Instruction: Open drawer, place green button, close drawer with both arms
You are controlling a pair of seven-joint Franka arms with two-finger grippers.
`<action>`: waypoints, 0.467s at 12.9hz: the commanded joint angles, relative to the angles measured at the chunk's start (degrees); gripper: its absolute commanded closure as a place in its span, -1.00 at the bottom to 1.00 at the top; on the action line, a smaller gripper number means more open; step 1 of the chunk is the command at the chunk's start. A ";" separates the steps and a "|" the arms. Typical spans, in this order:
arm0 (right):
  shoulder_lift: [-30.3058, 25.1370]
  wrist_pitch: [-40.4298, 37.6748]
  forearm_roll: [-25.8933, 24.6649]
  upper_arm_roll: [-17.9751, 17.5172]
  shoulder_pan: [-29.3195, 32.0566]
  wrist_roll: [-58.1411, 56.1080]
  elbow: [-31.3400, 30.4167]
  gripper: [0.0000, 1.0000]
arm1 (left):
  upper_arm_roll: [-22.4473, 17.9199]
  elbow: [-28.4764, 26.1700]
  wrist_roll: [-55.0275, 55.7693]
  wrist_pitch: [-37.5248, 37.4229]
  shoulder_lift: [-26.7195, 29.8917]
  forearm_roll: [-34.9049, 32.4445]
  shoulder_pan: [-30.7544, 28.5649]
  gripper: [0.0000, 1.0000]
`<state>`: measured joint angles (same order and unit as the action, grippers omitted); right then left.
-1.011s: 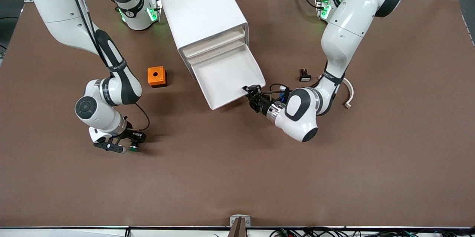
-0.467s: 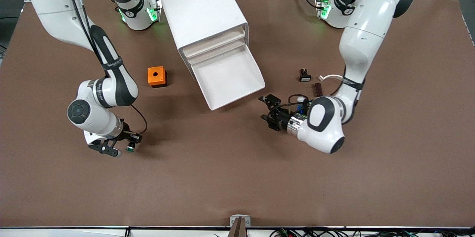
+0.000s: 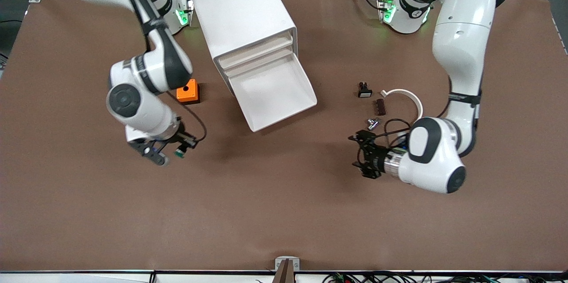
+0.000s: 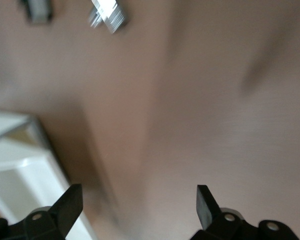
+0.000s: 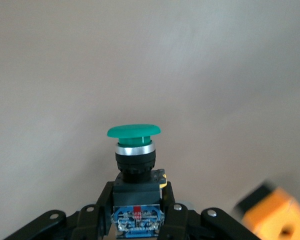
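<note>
The drawer (image 3: 275,92) stands pulled out of the white cabinet (image 3: 242,12), and its tray holds nothing. My right gripper (image 3: 171,152) is shut on the button (image 3: 179,153), held above the bare table close to the orange cube (image 3: 187,91). In the right wrist view the button's green cap (image 5: 134,131) points away from the right gripper (image 5: 135,210), which clamps its black-and-blue body. My left gripper (image 3: 357,152) is open and empty over the table, apart from the drawer, toward the left arm's end. In the left wrist view its fingers (image 4: 207,205) are spread wide, with the drawer's white edge (image 4: 15,165) to one side.
A small black switch (image 3: 364,91), a brown block (image 3: 380,106), a silver part (image 3: 372,122) and a white curved piece (image 3: 406,96) lie by the left arm. The orange cube also shows in the right wrist view (image 5: 270,215).
My left gripper has drawn back from the drawer's front edge toward the left arm's end. My right gripper has carried the button up and toward the drawer.
</note>
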<state>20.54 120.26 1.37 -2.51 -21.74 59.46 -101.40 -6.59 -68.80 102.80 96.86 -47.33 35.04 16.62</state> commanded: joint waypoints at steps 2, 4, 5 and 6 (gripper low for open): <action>-0.50 -0.20 0.39 0.84 -9.96 17.22 -0.38 1.00 | -1.85 -0.99 -16.46 -0.62 8.03 -14.70 0.87 -1.00; -0.15 0.59 0.39 0.93 -14.71 26.02 -0.38 1.00 | -1.59 -1.16 -17.54 -0.71 11.28 -18.85 0.87 -1.00; -0.06 0.85 0.30 0.93 -16.56 29.88 -0.12 1.00 | -1.41 -1.34 -19.37 -1.06 13.30 -20.96 1.04 -1.00; 0.11 1.03 0.30 0.93 -17.71 32.88 0.14 1.00 | -1.32 -1.69 -24.26 -2.54 14.89 -22.28 1.13 -1.00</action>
<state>20.62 120.88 1.37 -2.46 -37.24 87.16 -101.64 -7.77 -68.42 84.05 95.95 -36.23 15.85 16.99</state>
